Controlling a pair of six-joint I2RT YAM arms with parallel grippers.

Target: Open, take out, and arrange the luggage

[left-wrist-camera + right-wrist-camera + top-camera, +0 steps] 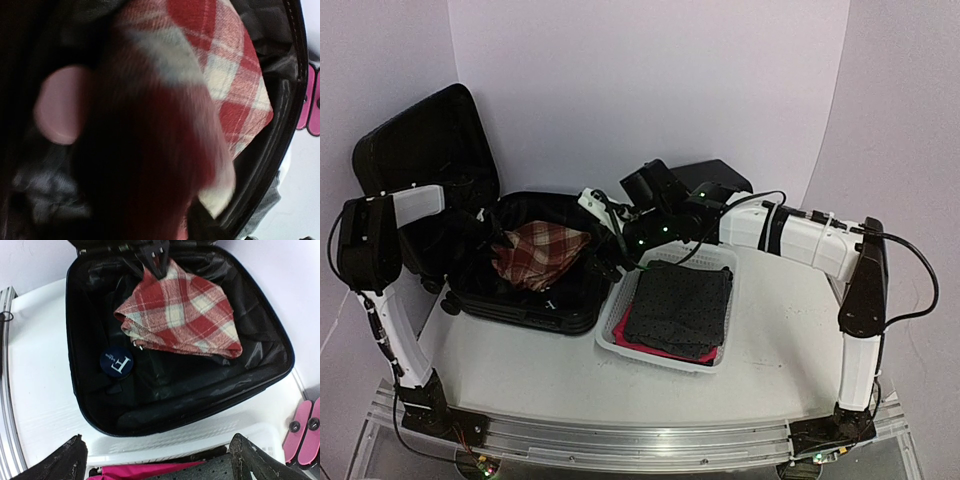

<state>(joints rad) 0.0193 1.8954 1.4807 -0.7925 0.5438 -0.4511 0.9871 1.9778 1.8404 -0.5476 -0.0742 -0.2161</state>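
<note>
Two robot arms work over a white table (770, 350) closed in by a pale lilac backdrop (650, 80) that curves round the far side. Seen from above, the luggage (520, 315) lies open toward 9 o'clock on the table, with its lid (420, 140) propped up at about 10 o'clock. A red plaid cloth (540, 250) sits crumpled in the black-lined lower half, and a round dark blue disc (116, 363) marked with a white letter lies just beside the cloth.

A white mesh basket (610, 335) sits against the case's 3 o'clock side. It holds a folded dark cloth (680, 305) on top of a pink one (655, 350). A black box with pink drawer fronts (302, 432) stands beyond the basket, toward 1 o'clock.

The left gripper (152, 260) reaches down inside the luggage, its fingers meeting the plaid cloth's left corner. Its own camera is smothered in blurred fabric, so it cannot be told whether the fingers are pinching the cloth or parted.

The right gripper (157, 442) hovers above the basket's edge nearest the case, fingers spread wide and holding nothing. From there the open case lies at 12 o'clock, clear of both fingertips.
</note>
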